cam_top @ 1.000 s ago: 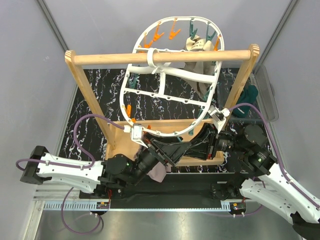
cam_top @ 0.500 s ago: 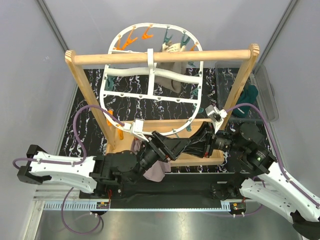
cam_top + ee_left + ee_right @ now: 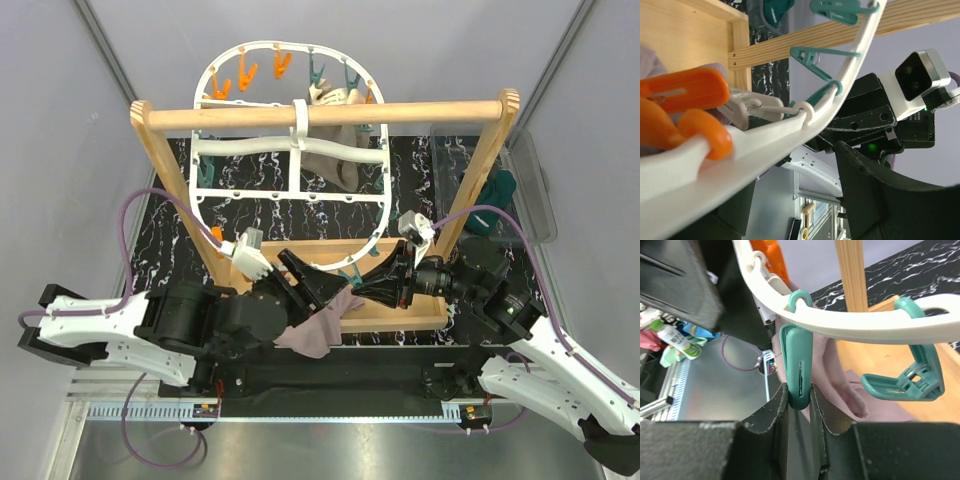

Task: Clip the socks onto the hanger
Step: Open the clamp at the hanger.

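The hanger (image 3: 330, 196) hung from the wooden rail stand (image 3: 330, 113) above the black marbled desk (image 3: 180, 210). At its near rim the right claw (image 3: 800, 390) was clenched on a teal clothespin (image 3: 799, 365). A mauve-pink sock (image 3: 318, 332) lay bunched just behind and below that pin. The left claw (image 3: 305, 283) had its jaws apart, with nothing between them. A dark teal sock (image 3: 497, 190) sat in the clear bin (image 3: 540, 195) on the right.
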`<action>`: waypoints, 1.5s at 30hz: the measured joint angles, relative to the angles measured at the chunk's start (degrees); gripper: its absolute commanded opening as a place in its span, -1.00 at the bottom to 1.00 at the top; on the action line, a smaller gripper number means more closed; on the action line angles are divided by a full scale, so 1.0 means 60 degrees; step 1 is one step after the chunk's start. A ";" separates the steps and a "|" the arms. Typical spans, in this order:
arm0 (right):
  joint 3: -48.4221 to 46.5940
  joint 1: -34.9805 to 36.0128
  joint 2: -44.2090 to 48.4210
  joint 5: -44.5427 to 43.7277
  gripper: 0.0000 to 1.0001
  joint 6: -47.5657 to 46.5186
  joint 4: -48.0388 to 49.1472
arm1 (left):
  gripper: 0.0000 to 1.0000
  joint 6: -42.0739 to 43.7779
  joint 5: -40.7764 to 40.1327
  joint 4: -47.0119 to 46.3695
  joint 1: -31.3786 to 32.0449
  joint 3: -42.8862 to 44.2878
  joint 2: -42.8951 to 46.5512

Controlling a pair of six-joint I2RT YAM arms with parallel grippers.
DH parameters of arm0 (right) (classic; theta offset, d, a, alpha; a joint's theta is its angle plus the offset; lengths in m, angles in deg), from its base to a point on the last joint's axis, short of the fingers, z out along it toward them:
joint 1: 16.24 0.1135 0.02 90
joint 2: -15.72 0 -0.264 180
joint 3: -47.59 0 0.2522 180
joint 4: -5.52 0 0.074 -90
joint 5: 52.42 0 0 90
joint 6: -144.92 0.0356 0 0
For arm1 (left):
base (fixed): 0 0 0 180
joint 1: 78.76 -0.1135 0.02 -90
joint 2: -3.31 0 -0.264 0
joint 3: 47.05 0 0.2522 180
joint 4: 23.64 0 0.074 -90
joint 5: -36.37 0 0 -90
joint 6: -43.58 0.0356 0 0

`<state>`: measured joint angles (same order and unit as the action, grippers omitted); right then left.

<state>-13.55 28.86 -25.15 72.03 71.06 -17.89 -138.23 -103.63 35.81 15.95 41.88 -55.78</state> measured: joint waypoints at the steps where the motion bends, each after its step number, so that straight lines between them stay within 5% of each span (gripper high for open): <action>1: -0.0011 0.0004 -0.0011 -0.0051 -1.00 -0.0098 0.0015 | 0.36 -0.0452 0.0018 0.0834 0.0062 0.0616 -0.0321; 5: -0.0124 0.0004 -0.0091 -0.0251 -1.00 -0.0393 -0.0026 | 0.43 -0.2069 -0.0033 0.3734 0.0339 0.3967 -0.2375; 8: -0.0160 0.0004 -0.0106 -0.0423 -1.00 -0.0521 -0.0047 | 0.43 -0.2648 -0.0146 0.4269 0.0535 0.5588 -0.3661; 19: -0.0160 0.0004 0.0142 -0.1126 -1.00 -0.0710 -0.0794 | 0.51 -0.3224 -0.0659 0.5002 0.0565 0.3781 -0.3136; 23: -0.0160 0.0040 0.0160 -0.1220 -1.00 -0.0790 -0.0882 | 0.51 -0.1581 -0.0645 0.3574 0.0616 0.0929 -0.0922; 29: -0.0160 0.0055 -0.0182 -0.1260 -1.00 -0.0834 -0.0790 | 0.36 0.2397 0.0018 -0.1326 0.0911 -0.3625 0.3155; 35: -0.0175 0.0055 -0.0517 -0.1322 -1.00 -0.0816 -0.0550 | 0.51 0.4707 0.0561 -0.2707 0.1341 -0.3231 0.3136; 45: -0.0331 0.0055 -0.0634 -0.1348 -1.00 -0.0798 -0.0601 | 0.42 0.7737 0.2499 -0.3493 0.1515 -0.1566 0.2375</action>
<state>-15.54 29.19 -28.95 63.95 66.27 -21.50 -91.80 -88.63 14.85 25.05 32.48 -41.53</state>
